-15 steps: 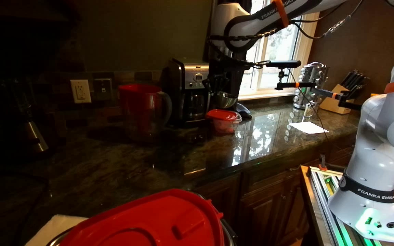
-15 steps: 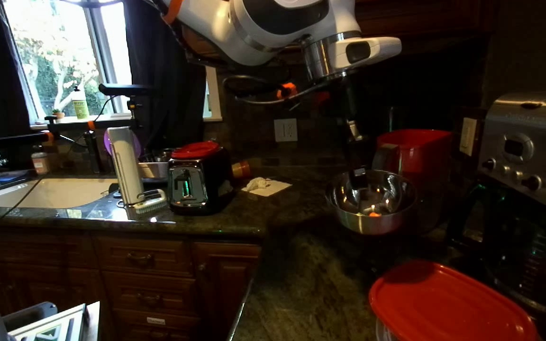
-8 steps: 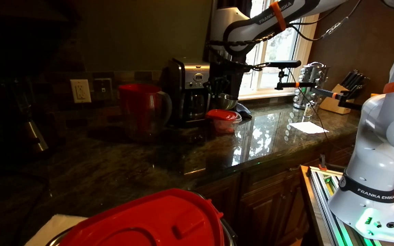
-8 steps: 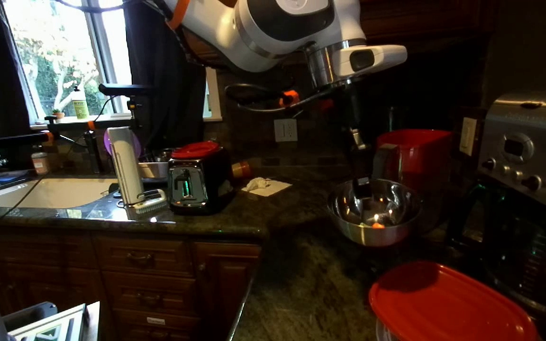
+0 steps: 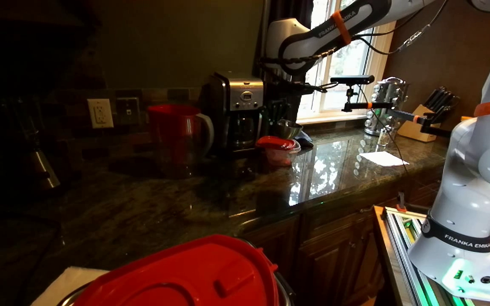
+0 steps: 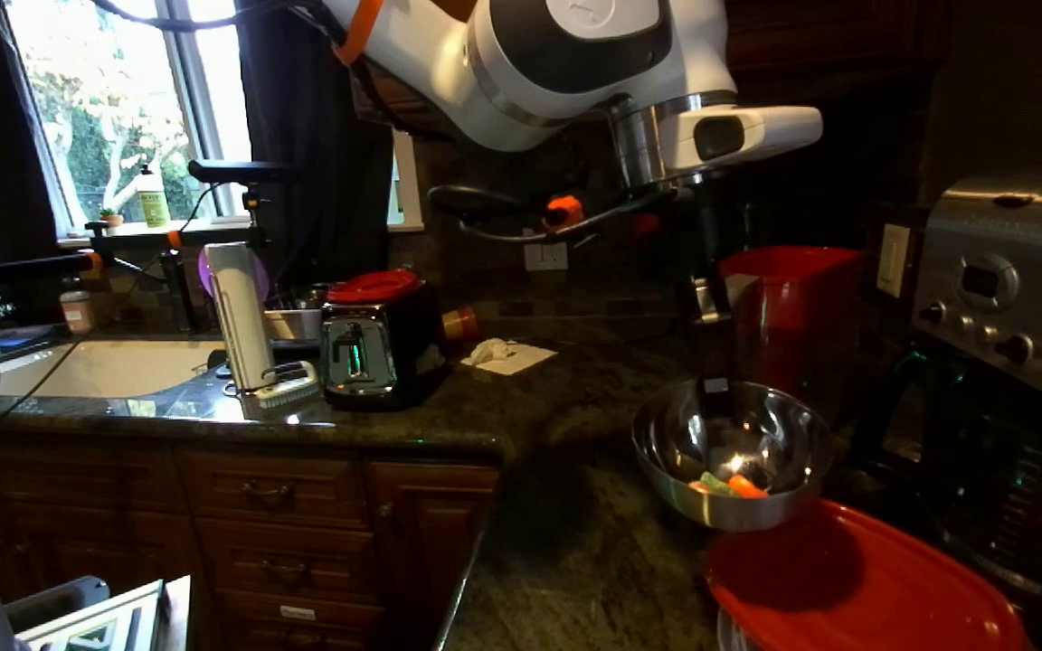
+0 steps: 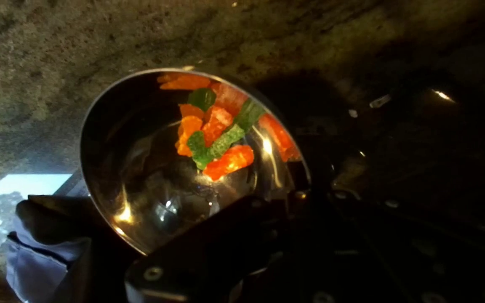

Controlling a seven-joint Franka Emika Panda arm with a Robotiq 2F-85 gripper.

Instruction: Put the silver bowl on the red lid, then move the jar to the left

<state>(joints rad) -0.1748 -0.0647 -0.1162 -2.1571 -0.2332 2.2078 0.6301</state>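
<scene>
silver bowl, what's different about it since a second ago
The silver bowl has moved down and rightward in both exterior views, nearer the red lid, still held by the gripper. The red lid, jar and coffee maker stayed put.

FRANKA EMIKA, twice, on the arm (image 5: 468,178)

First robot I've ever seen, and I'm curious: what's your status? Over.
Gripper clamped on silver bowl, at its rim. Orange and green pieces inside; bowl not yet on red lid. Coffee maker beside lid, possibly tight.
</scene>
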